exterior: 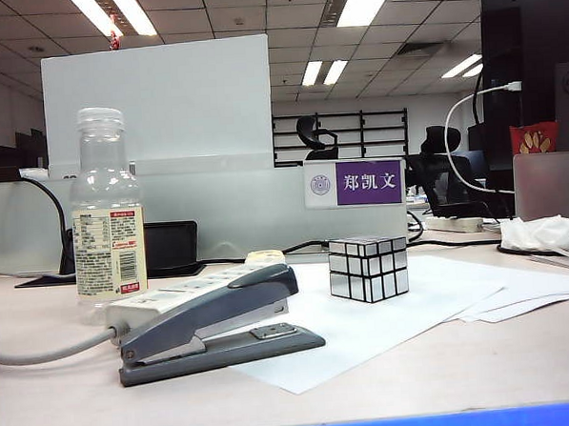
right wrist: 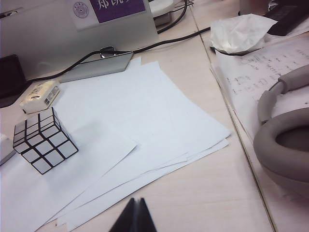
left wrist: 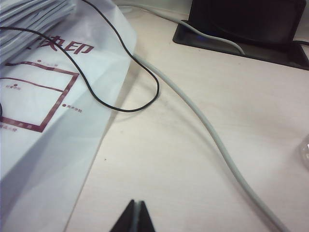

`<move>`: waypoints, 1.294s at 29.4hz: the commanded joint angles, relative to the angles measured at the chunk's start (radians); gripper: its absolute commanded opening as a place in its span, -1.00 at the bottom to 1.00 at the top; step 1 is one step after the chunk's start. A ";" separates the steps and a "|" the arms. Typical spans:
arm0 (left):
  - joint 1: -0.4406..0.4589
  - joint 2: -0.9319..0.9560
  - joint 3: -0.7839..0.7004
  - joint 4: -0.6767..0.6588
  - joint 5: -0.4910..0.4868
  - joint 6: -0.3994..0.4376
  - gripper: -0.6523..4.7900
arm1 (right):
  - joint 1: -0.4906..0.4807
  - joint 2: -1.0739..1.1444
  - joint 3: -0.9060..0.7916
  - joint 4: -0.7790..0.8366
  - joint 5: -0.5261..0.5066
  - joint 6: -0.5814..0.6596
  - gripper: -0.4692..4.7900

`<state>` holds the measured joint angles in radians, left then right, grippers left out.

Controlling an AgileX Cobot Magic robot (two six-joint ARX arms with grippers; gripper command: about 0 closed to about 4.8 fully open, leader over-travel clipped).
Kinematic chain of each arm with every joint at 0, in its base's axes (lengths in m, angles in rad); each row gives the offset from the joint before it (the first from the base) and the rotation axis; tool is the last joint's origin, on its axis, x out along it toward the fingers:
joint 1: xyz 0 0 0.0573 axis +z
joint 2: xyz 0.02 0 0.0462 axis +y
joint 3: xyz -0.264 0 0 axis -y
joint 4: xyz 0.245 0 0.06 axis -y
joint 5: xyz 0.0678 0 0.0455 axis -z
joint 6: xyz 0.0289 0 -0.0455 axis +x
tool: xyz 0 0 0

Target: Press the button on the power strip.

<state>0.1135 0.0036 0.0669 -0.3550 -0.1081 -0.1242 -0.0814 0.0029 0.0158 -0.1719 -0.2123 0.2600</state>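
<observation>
The long white power strip (exterior: 179,291) lies on the desk behind the dark grey stapler (exterior: 209,322), and its thick grey cable (exterior: 44,355) runs off to the left. I cannot make out the button from this angle. Neither gripper shows in the exterior view. In the left wrist view my left gripper (left wrist: 136,202) is shut on nothing, above bare desk beside the grey cable (left wrist: 213,133). In the right wrist view my right gripper (right wrist: 136,199) is shut on nothing, over the desk near the edge of the white paper sheets (right wrist: 145,116).
A clear plastic bottle (exterior: 107,217) stands behind the strip's left end. A mirror cube (exterior: 367,267) sits on the papers. A thin black wire (left wrist: 145,104) and a white printed bag (left wrist: 38,96) lie near the left gripper. Grey headphones (right wrist: 285,145) and a tissue (right wrist: 241,31) lie near the right gripper.
</observation>
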 commanded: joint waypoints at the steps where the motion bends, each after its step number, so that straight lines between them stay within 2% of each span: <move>1: 0.001 -0.002 -0.006 0.013 0.000 -0.011 -0.78 | 0.002 -0.001 -0.004 0.004 0.001 -0.003 -0.82; 4: 0.001 -0.002 -0.020 0.087 0.000 0.005 -0.78 | 0.002 -0.001 -0.004 0.005 0.001 -0.002 -0.82; 9: 0.000 -0.002 -0.048 0.219 0.023 0.153 -0.78 | 0.001 -0.001 -0.004 0.027 0.016 -0.014 -0.82; 14: 0.000 -0.002 -0.057 0.238 0.259 0.337 -0.78 | 0.001 -0.001 -0.005 0.050 0.111 -0.122 -0.82; 15: 0.000 -0.002 -0.057 0.238 0.369 0.412 -0.78 | 0.001 -0.001 -0.005 0.069 0.154 -0.146 -0.82; 17: 0.000 -0.002 -0.057 0.238 0.449 0.450 -0.78 | 0.001 -0.001 -0.005 0.094 0.196 -0.154 -0.82; 22: 0.000 -0.002 -0.055 0.262 0.495 0.459 -0.78 | 0.002 -0.001 -0.005 0.136 0.222 -0.219 -0.82; 25: -0.001 -0.002 -0.056 0.275 0.428 0.489 -0.78 | 0.002 -0.001 -0.005 0.142 0.248 -0.227 -0.82; 32: -0.001 -0.002 -0.057 0.267 0.241 0.331 -0.78 | 0.002 -0.001 -0.005 0.176 0.246 -0.227 -0.82; 38: -0.001 -0.002 -0.057 0.266 0.222 0.265 -0.78 | 0.002 -0.001 -0.005 0.174 0.281 -0.227 -0.82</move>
<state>0.1123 0.0032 0.0090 -0.0940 0.1120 0.1688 -0.0811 0.0029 0.0105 -0.0147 0.0509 0.0353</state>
